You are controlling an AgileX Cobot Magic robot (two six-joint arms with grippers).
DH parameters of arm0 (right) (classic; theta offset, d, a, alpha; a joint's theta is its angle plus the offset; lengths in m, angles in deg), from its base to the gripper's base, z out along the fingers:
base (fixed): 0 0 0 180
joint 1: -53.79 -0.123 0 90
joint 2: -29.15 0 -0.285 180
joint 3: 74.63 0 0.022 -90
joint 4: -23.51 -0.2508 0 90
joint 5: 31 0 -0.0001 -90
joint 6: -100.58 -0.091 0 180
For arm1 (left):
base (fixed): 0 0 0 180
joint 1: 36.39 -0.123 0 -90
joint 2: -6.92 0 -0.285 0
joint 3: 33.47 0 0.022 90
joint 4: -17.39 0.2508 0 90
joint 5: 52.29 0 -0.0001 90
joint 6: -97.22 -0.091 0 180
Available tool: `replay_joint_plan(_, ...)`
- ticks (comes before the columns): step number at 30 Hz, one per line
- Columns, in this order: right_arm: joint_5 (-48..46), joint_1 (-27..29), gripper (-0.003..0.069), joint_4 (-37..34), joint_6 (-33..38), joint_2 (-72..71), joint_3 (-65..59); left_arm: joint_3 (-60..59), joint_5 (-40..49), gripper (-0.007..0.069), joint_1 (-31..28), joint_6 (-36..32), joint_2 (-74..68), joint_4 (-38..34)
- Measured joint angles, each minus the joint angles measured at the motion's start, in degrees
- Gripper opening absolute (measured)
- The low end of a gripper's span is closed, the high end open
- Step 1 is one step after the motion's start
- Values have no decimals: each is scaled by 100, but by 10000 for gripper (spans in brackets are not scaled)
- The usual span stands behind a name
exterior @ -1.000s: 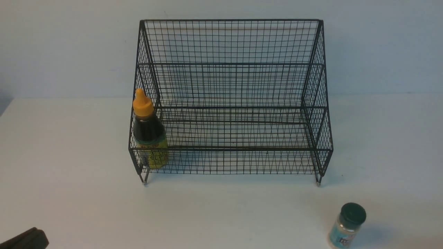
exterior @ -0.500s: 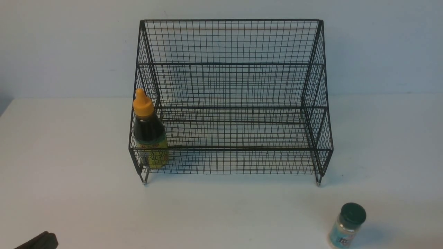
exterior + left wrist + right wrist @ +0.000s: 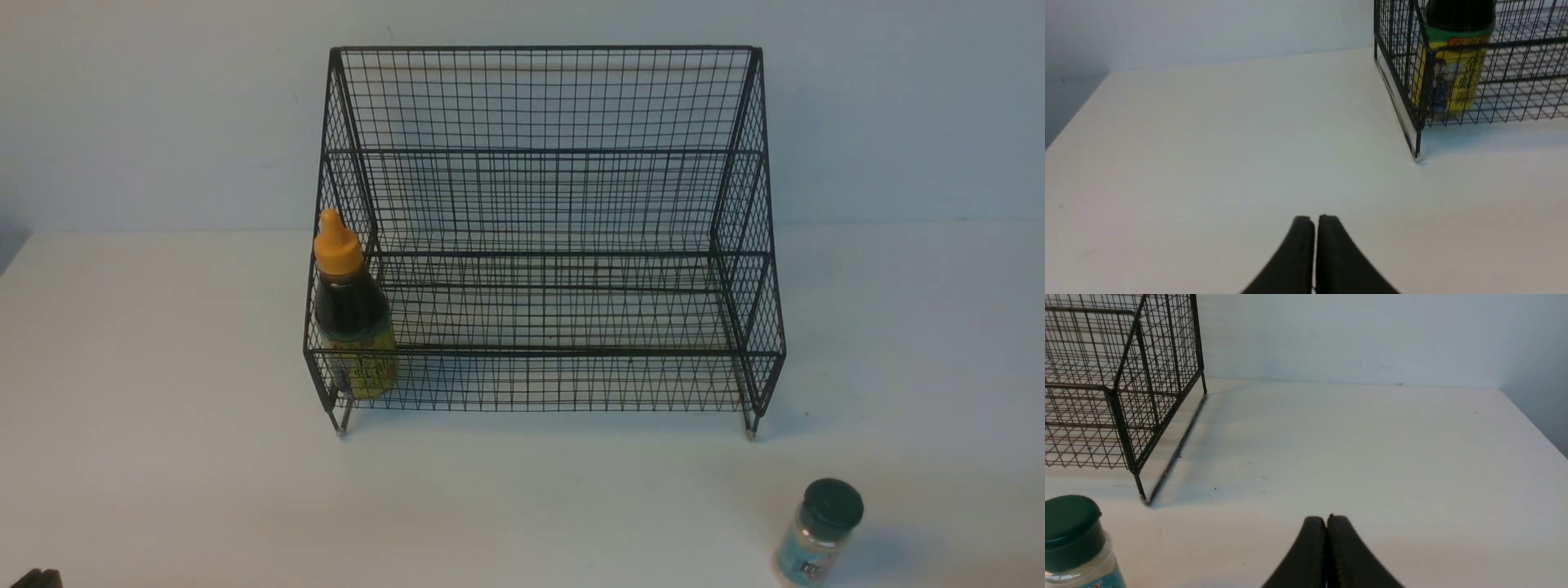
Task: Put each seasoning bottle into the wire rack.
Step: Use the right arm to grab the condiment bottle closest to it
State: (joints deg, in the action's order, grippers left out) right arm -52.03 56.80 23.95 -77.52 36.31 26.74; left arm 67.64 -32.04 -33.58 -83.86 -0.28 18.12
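Near the right end effector (image 3: 1327, 522), on its rack side, the small jar (image 3: 819, 531) stands upright on the counter (image 3: 163, 367), outside the wire rack (image 3: 555, 351). That end effector is pinched closed, empty; so is the left end effector (image 3: 1314, 222), well apart, facing the dark bottle (image 3: 353, 327) already racked. The right arm seems nearer.

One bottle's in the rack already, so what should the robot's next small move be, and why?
Probably open the shut right gripper and reach toward the green-lidded jar. The jar stands on the table outside the wire rack, on the right side; the dark bottle is already racked.
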Motion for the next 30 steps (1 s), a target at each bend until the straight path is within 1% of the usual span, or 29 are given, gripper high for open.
replay_joint_plan(27, 0, 0, -15, 31, -3, 0, 0, -5, 98, -5, 0, 5, 0, 11)
replay_joint_plan(29, 85, 0, -15, -216, -257, 0, 0, -5, 98, -5, 0, 5, 0, 11)
replay_joint_plan(30, 125, 0, -15, -518, -494, 0, -7, -5, 98, -5, 0, 5, 0, 11)
